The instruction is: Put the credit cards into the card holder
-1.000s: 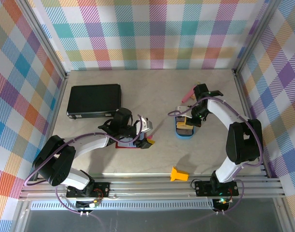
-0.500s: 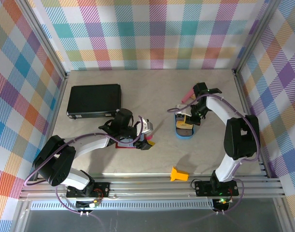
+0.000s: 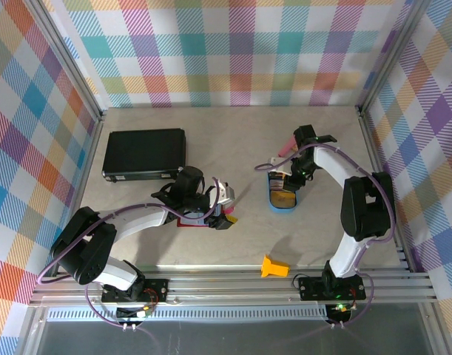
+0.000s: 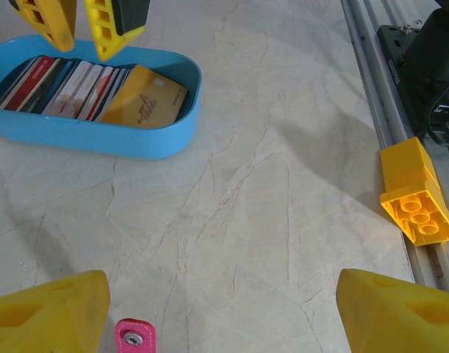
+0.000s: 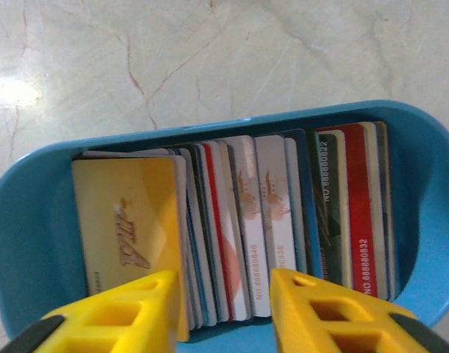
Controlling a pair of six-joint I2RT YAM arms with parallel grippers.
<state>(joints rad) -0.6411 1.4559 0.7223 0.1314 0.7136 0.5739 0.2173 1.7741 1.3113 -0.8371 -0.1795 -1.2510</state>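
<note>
The jaws of the left gripper (image 3: 224,207) are spread wide over the flat dark-red card holder (image 3: 187,221). Glossy rectangular credit cards (image 5: 239,220) are fanned in a smooth blue oval tray (image 5: 26,228), directly beneath the right gripper (image 5: 223,309), its jaws parted and empty.

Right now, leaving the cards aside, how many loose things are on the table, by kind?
black case: 1
blue tray: 1
red wallet: 1
yellow brick: 1
pink item, too small to identify: 1
Total: 5
</note>
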